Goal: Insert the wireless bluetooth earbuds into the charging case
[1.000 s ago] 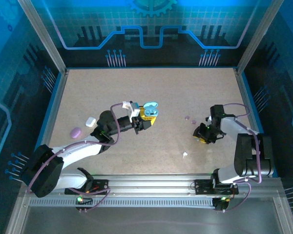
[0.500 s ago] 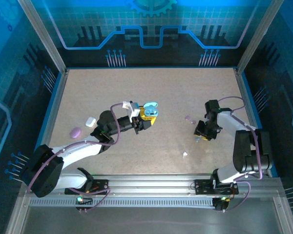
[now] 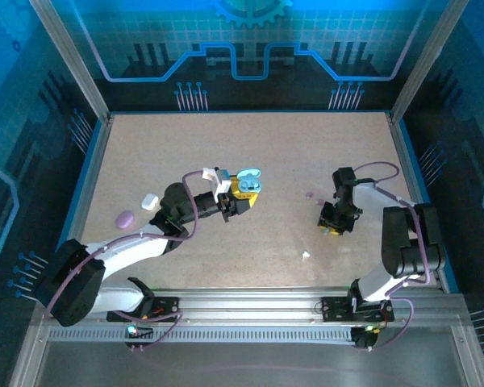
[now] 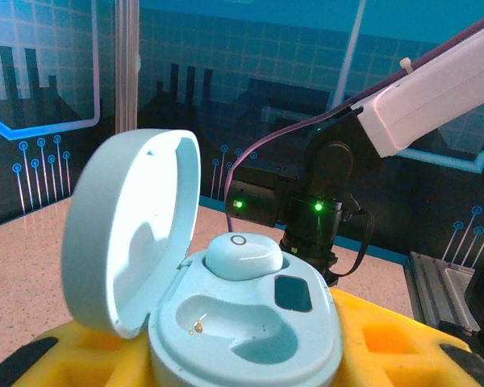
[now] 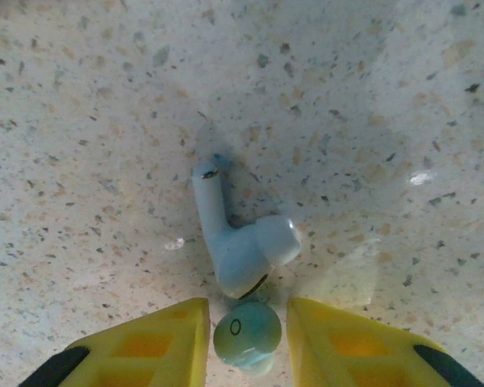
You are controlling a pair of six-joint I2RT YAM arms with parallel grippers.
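My left gripper (image 3: pixel 244 190) is shut on the pale blue charging case (image 3: pixel 248 181), held above the table's middle with its lid open. In the left wrist view, the case (image 4: pixel 250 322) sits between the yellow fingers (image 4: pixel 387 347). One pale blue earbud (image 4: pixel 242 255) is seated in its far slot and the near slot is bare. My right gripper (image 3: pixel 331 226) points down at the table on the right, open. In the right wrist view a round pale blue earbud (image 5: pixel 247 332) lies between its fingers (image 5: pixel 157 339) with gaps on both sides. A white stemmed earbud (image 5: pixel 238 242) lies just beyond it.
A white case (image 3: pixel 150 200) and a purple case (image 3: pixel 126 218) lie at the left by my left arm. Small purple buds (image 3: pixel 310 194) lie left of my right arm, and a white bud (image 3: pixel 305 255) lies nearer the front. Rails border the table.
My right arm has shifted a little to the left and swung its wrist inward, its gripper staying low over the table. The left arm and the case have not moved.
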